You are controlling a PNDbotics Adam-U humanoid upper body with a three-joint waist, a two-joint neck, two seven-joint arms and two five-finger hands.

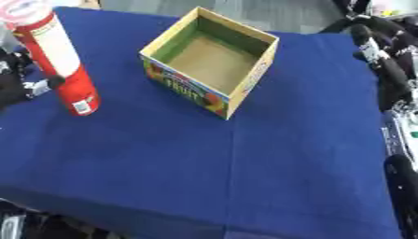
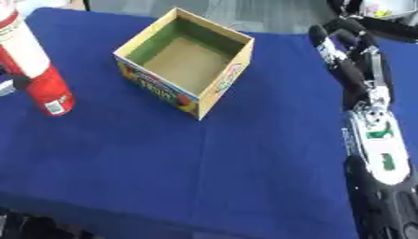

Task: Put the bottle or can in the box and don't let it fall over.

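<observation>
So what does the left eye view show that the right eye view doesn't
Only the left eye view shows the clear plastic lid on the tall red and white canister, and more of the black left hand beside it. Only the right eye view shows the right arm's white forearm panel below the black right hand, its fingers bent. Both show the open cardboard box, empty, on the blue tablecloth.

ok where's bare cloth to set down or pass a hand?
Free: the blue cloth in front of the box, down to the near edge. Crowded: left edge, left hand at the red can; right edge, right hand.
</observation>
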